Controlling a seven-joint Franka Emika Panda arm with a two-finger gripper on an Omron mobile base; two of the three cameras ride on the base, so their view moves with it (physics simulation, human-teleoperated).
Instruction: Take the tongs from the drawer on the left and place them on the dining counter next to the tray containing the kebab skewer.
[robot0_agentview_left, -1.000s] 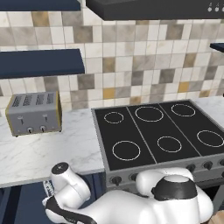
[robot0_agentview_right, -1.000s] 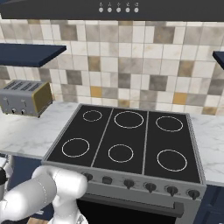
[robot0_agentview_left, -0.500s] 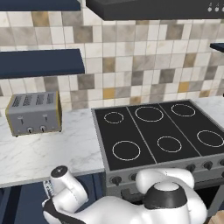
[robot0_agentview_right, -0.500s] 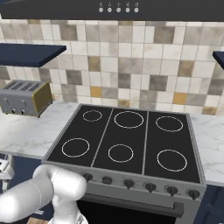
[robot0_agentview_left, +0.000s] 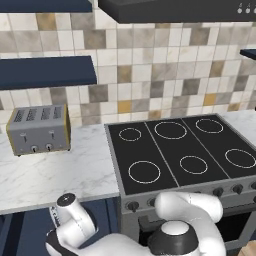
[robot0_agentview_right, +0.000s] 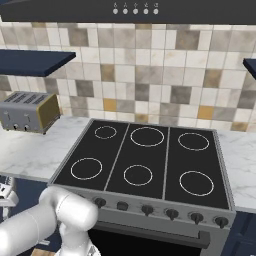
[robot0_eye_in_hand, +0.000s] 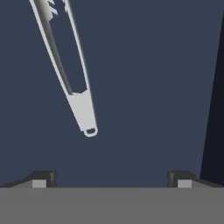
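Observation:
In the hand view, the silvery tongs (robot0_eye_in_hand: 72, 70) lie on the dark navy floor of the open drawer (robot0_eye_in_hand: 148, 87). They run from the upper left down to their joined end near the middle. My gripper (robot0_eye_in_hand: 112, 178) hangs open above the drawer floor, its fingertips (robot0_eye_in_hand: 43, 177) just below the tongs' joined end and apart from it, with nothing between them. A darker drawer wall (robot0_eye_in_hand: 215, 109) runs along the right. My arm (robot0_agentview_left: 75, 222) bends low at the left of the stove. The dining counter, tray and kebab skewer are out of view.
A black stove (robot0_agentview_left: 182, 152) with front knobs sits to the right of the marble worktop (robot0_agentview_left: 55, 177). On that worktop stands a grey toaster (robot0_agentview_left: 39, 130). Navy shelves (robot0_agentview_left: 47, 72) hang on the tiled wall above.
My arm's elbow has sunk a little lower and further left in the left base view. The stove, toaster and worktop stay where they were.

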